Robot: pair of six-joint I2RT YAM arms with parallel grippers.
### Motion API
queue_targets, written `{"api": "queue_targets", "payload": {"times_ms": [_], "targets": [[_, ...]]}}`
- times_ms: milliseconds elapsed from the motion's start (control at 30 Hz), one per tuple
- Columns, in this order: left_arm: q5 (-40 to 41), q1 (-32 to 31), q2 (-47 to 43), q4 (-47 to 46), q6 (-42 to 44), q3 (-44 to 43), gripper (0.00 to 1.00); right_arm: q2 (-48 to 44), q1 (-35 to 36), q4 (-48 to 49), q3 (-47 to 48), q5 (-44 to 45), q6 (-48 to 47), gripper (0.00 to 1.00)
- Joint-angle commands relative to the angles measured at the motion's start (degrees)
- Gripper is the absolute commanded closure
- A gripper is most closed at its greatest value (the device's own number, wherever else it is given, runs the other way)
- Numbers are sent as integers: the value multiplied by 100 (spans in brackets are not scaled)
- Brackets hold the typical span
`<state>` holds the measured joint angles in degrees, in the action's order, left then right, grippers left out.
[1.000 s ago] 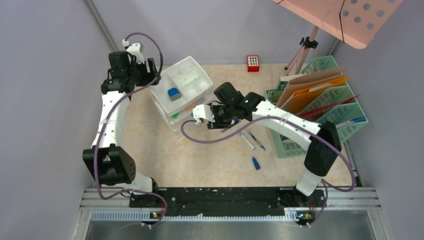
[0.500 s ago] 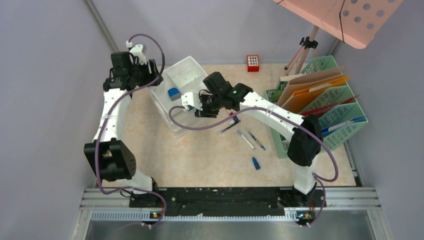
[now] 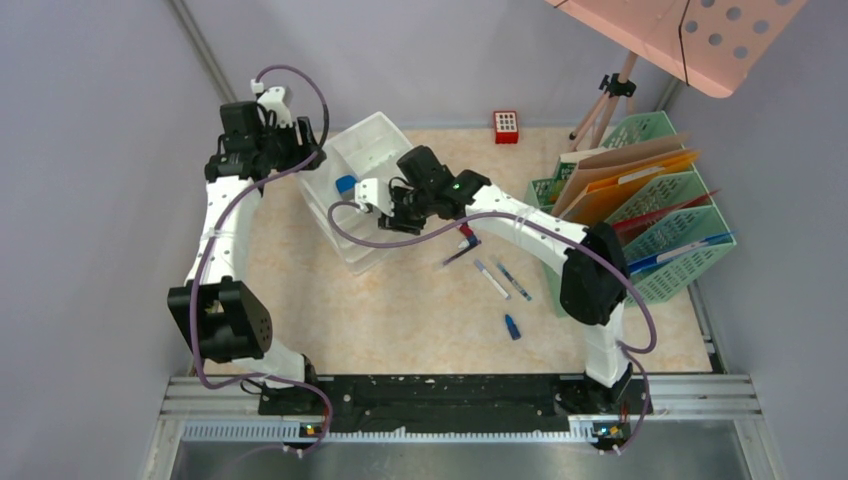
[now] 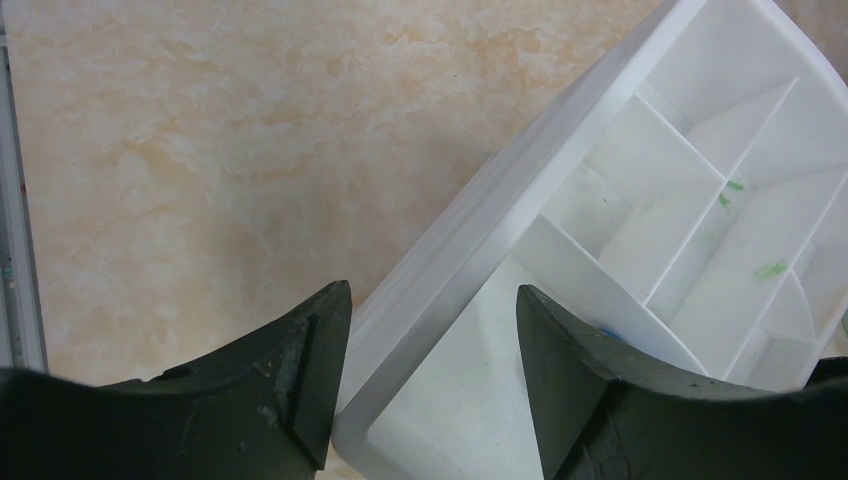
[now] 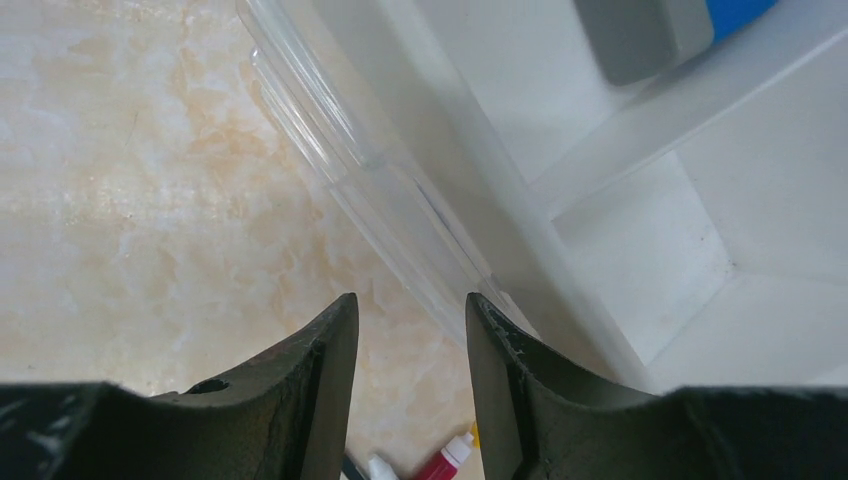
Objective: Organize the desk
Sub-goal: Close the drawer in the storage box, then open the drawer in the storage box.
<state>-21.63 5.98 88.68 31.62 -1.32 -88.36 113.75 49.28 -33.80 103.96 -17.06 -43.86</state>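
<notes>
Currently the left claw (image 4: 432, 295) stands wide, its fingers astride the rim of the white plastic compartment organiser (image 4: 490, 245). Contact with that rim cannot be confirmed. The right claw (image 5: 410, 302) is set narrow and holds nothing. The organiser's clear plastic drawer front (image 5: 380, 180) lies directly ahead of its tips, and a blue-and-grey block (image 5: 650, 35) sits in a compartment further ahead and to its right.

The beige, marble-patterned bench (image 3: 400, 320) lies beneath both claws. Behind the right claw, toward its arm's base, loose items lie on it:
- a dark pen (image 3: 458, 252);
- two slim pens, one white and one blue, side by side;
- a small blue cap-like piece (image 3: 512, 327).

Step in hand, as judged: work at the organiser, with the left claw placed to steady it and the right claw empty over its front edge. Organising is only partly done.

Next move, as judged: the right claw must either widen and seat on the drawer front, or withdraw to the pens. A pen pick-up calls for turning the claw across the barrel, since the pens lie flat and thin on the bench.
</notes>
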Motion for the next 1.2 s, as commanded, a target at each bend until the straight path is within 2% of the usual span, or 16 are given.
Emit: {"api": "queue_targets", "payload": {"times_ms": [0, 167, 300, 400, 467, 533, 667, 900, 1167], "targets": [[-162, 8, 33, -9, 52, -309, 33, -188, -49, 882, 63, 42, 391, 56], [-76, 9, 24, 53, 61, -371, 28, -475, -50, 963, -201, 7, 729, 52], [-51, 9, -7, 115, 79, -406, 27, -1030, -82, 1170, -894, -63, 1245, 45], [-32, 9, 19, 213, 318, -428, 28, -1438, -216, 1393, -1480, -195, 1842, 38], [-47, 9, 36, 266, 412, -413, 29, -1684, -374, 1614, -1832, -435, 2381, 29], [-79, 4, 50, 326, 484, -394, 30, -1846, -549, 1862, -2153, -728, 2998, 27], [-100, 9, 120, 429, 562, -424, 34, -1945, -797, 2537, -2774, -1369, 4039, 26], [-119, 9, 176, 504, 539, -516, 41, -1556, -992, 4698, -3721, -2651, 6140, 31], [-189, 8, 208, 506, 508, -526, 52, -534, -1071, 6933, -3712, -3117, 8589, 39]]}}
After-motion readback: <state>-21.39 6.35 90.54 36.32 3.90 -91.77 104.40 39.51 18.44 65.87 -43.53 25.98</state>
